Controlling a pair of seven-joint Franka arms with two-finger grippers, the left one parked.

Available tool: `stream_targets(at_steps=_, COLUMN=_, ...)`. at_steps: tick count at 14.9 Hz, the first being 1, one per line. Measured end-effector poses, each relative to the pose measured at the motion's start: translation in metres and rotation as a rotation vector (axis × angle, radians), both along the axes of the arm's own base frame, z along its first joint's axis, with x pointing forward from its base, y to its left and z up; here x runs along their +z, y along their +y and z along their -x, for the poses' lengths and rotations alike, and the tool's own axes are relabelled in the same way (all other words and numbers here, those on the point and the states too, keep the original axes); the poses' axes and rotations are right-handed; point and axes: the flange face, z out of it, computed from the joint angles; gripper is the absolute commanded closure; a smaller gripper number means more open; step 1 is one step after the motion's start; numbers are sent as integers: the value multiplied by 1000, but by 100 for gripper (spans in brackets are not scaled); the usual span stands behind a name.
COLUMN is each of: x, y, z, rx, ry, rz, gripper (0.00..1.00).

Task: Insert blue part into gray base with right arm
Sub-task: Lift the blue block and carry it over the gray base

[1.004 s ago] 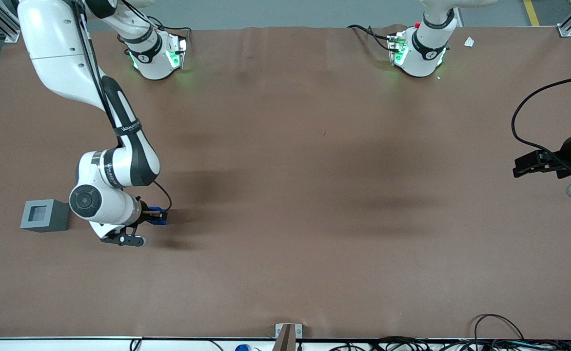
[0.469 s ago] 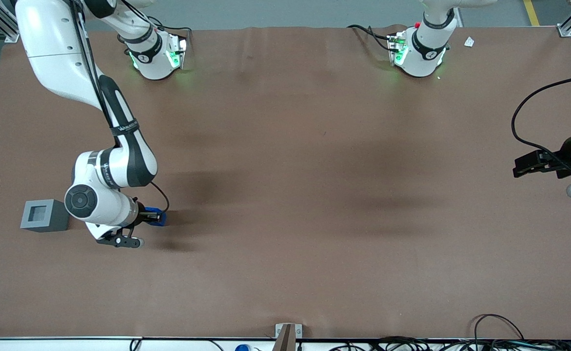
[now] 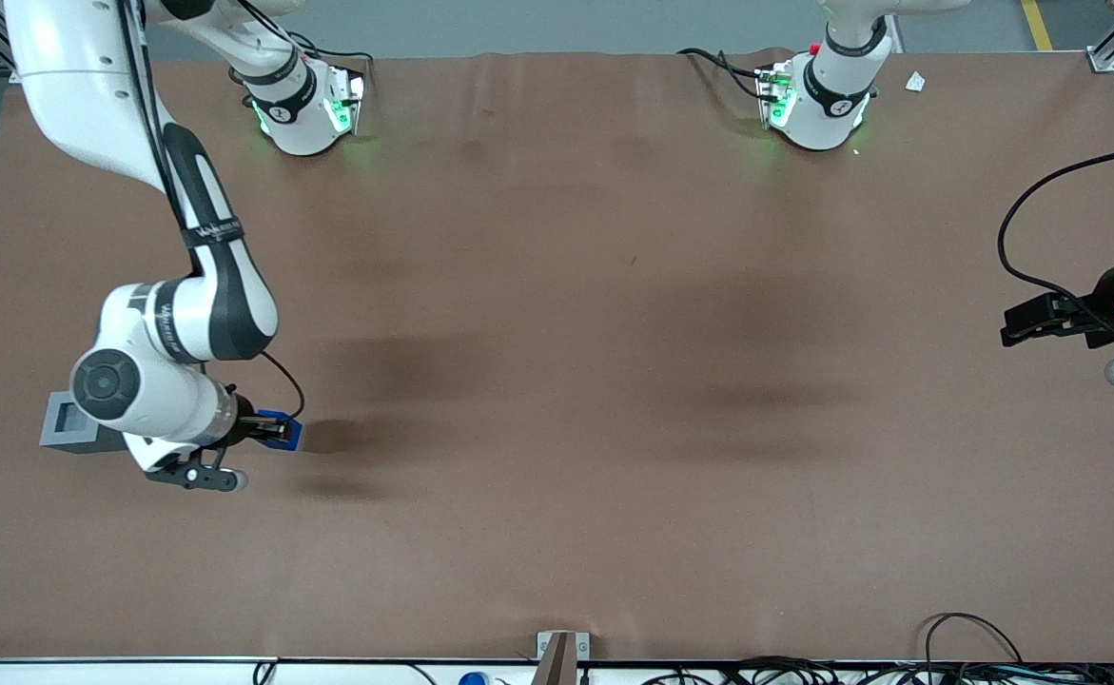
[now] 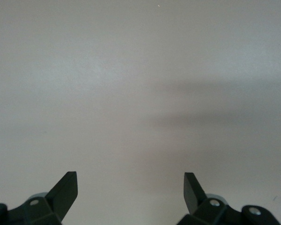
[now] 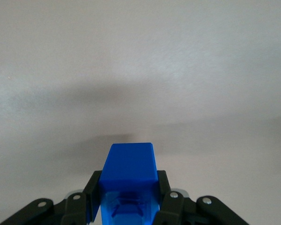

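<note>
My right arm's gripper [image 3: 271, 431] is shut on the blue part [image 3: 281, 430] and holds it above the brown table. In the right wrist view the blue part [image 5: 129, 172] sits clamped between the two black fingers [image 5: 92, 193], with only bare table under it. The gray base [image 3: 68, 421] stands on the table at the working arm's end, beside the gripper. The arm's white wrist covers part of the base. Its square recess shows on top.
Both arm bases [image 3: 304, 109] stand at the table edge farthest from the front camera. A small gray bracket [image 3: 561, 650] and cables lie at the nearest edge. The right arm's shadow falls on the table beside the gripper.
The right arm has lifted the blue part beside the gray base. Its wrist now overlaps the base's edge, which it only just met before.
</note>
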Motion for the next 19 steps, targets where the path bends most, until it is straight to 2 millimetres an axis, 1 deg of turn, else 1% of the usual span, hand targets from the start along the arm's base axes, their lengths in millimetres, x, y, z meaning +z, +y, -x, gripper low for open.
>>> stream_targets(at_steps=2, x=18, y=-22, z=1, rx=-18, ry=-2, rz=-2, gripper=65)
stream_targets(at_steps=3, x=27, y=-37, z=2, rx=-16, ry=1, rz=-4, gripper=65)
stream_targets(at_steps=5, x=43, y=-75, z=6, rx=1, ry=13, rz=-9, gripper=65)
stream_targets(at_steps=7, x=56, y=-120, z=11, rx=30, ry=13, rz=-16, gripper=65)
stream_targets(at_steps=9, x=61, y=-164, z=18, rx=65, ry=12, rz=-22, gripper=65)
stream_targets(at_steps=11, x=59, y=-199, z=25, rx=100, ry=15, rz=-28, gripper=65)
stream_targets(at_steps=12, x=58, y=-212, z=28, rx=112, ry=17, rz=-30, gripper=65)
stream_targets(at_steps=13, x=58, y=-221, z=31, rx=124, ry=18, rz=-33, gripper=65)
stream_targets(at_steps=19, x=59, y=-262, z=39, rx=178, ry=13, rz=14, gripper=65)
